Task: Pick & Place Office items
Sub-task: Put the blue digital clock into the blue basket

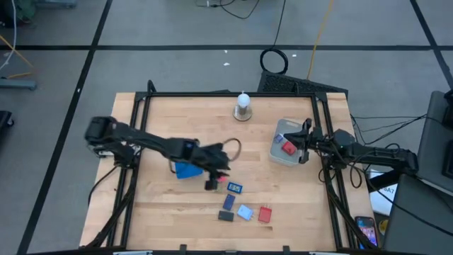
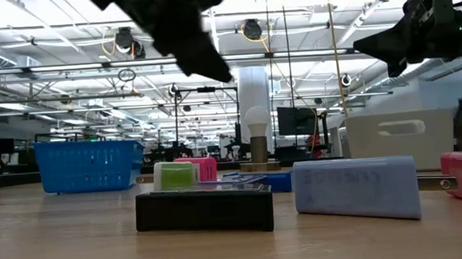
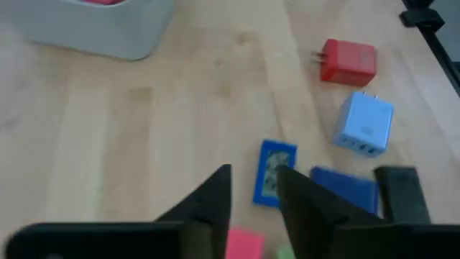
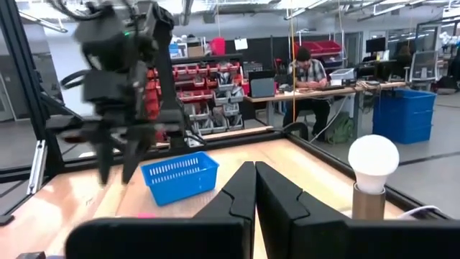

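The left gripper (image 1: 212, 182), fingers slightly apart and holding nothing, hangs above a pink piece (image 3: 244, 243) and a green piece (image 3: 284, 252), the blue basket (image 1: 187, 170) just behind it. Beyond its tips lie a patterned blue item (image 3: 274, 173), a dark blue block (image 3: 346, 188), a black block (image 3: 401, 193), a light blue adapter (image 3: 365, 124) and a red adapter (image 3: 348, 61). The right gripper (image 4: 254, 188), fingers together, waits over the grey bin (image 1: 279, 152), which holds a red item (image 1: 288, 147).

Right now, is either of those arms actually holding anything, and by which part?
Neither. The left gripper hangs open above a pink piece; the right gripper is shut on nothing over the grey bin.
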